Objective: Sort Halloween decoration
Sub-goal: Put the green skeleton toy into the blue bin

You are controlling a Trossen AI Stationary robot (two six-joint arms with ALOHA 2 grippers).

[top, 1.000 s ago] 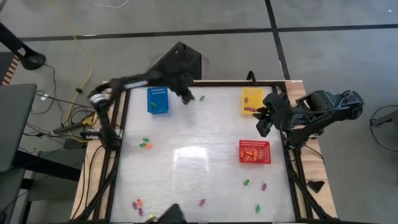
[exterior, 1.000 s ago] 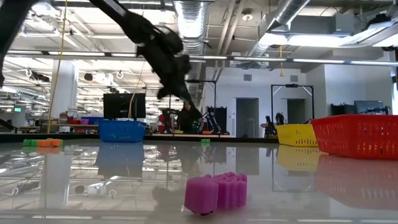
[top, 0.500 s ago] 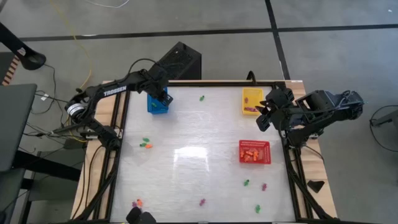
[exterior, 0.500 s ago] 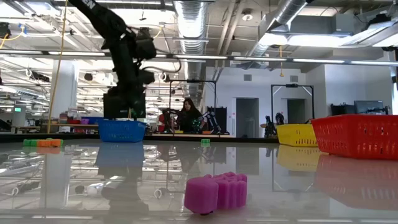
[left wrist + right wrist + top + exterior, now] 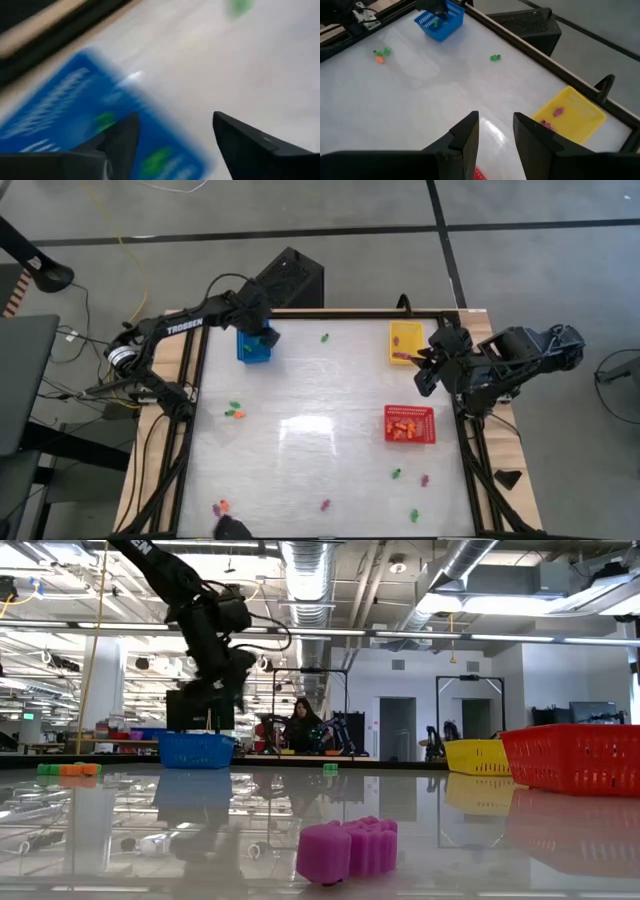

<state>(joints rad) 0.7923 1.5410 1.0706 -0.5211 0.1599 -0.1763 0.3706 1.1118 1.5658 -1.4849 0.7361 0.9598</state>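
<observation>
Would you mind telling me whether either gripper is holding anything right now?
Nothing is held. The left gripper, jaws open, is above the blue basket; the right gripper, jaws apart, waits empty near the yellow basket.

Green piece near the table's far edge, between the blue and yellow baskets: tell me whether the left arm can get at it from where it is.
Probably yes. The green piece lies alone on bare table, with nothing beside it. The left gripper hangs open over the blue basket, a short way off, and nothing stands between them.
</observation>
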